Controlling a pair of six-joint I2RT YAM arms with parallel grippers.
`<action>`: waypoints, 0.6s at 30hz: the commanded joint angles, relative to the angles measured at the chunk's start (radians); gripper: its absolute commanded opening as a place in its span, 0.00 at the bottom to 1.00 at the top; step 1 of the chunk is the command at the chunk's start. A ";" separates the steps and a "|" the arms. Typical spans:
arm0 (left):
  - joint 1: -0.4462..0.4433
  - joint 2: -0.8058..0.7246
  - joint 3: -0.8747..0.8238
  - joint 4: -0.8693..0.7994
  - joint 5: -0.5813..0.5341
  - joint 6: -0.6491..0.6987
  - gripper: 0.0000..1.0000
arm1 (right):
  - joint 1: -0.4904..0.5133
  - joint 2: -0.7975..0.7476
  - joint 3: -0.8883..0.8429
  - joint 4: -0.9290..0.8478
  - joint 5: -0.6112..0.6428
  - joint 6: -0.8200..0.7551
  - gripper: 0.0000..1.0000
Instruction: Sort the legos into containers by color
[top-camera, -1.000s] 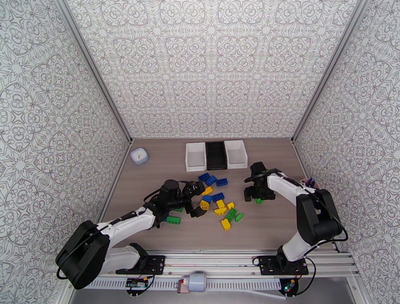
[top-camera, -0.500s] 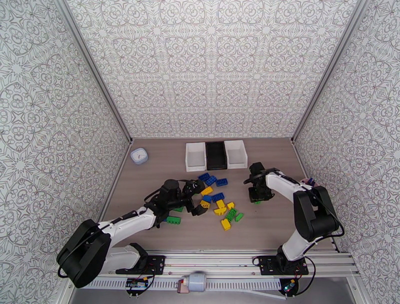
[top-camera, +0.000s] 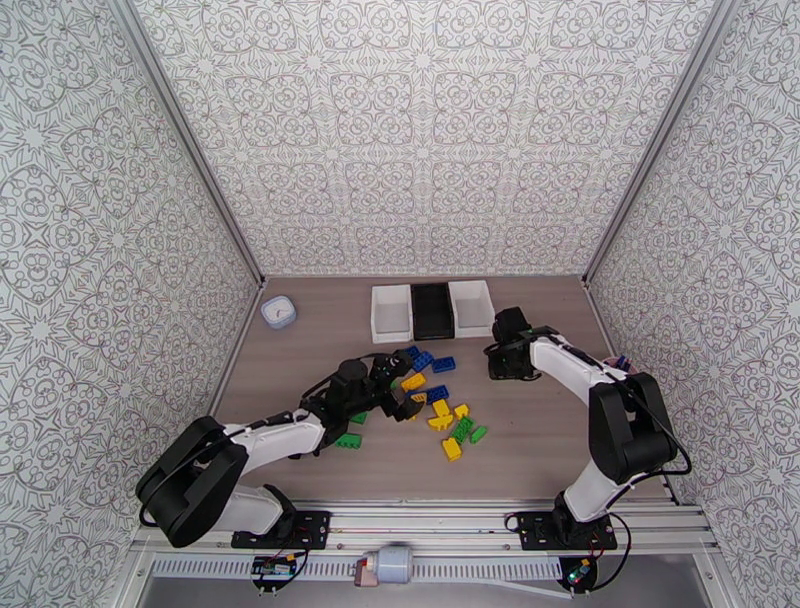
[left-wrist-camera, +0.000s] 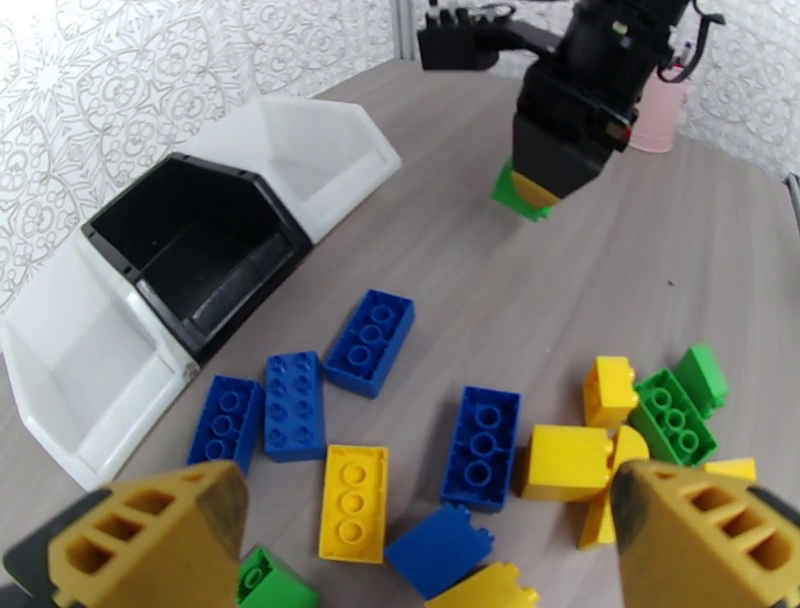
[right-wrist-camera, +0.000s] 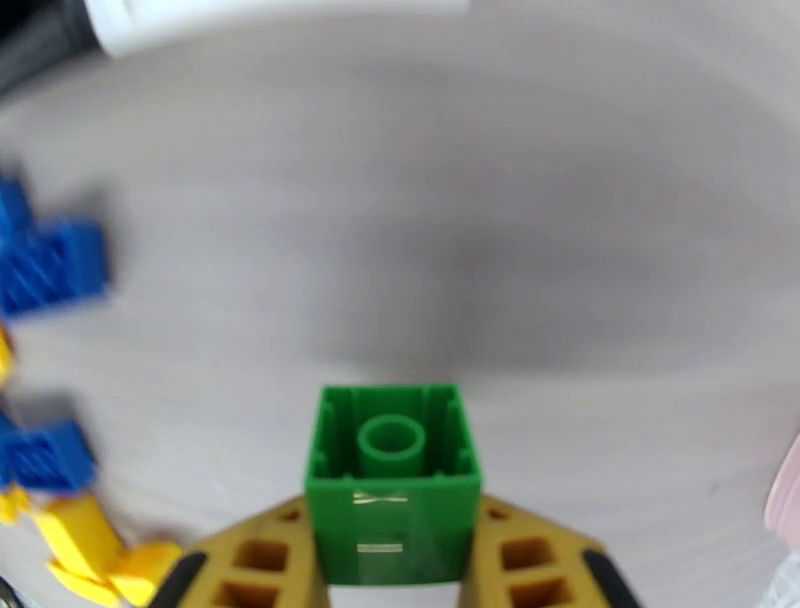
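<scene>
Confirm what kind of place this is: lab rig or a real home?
Most likely a lab robot cell, not a home: patterned panels wall in a wood-look table, two arms bolt to a metal rail at its near edge, and toy bricks and three bins sit staged.

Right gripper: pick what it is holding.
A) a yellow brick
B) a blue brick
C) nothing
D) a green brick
D: in the right wrist view the right gripper has its yellow fingers closed on either side of a green brick.
</scene>
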 joint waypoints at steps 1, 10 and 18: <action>-0.011 0.021 0.038 0.066 -0.099 -0.059 1.00 | 0.004 0.030 0.095 0.133 0.014 0.043 0.26; -0.023 0.080 0.102 0.071 -0.166 -0.069 1.00 | 0.000 0.261 0.392 0.144 0.016 0.032 0.26; -0.025 0.064 0.121 0.047 -0.151 -0.043 1.00 | -0.001 0.333 0.505 0.102 0.009 0.014 0.70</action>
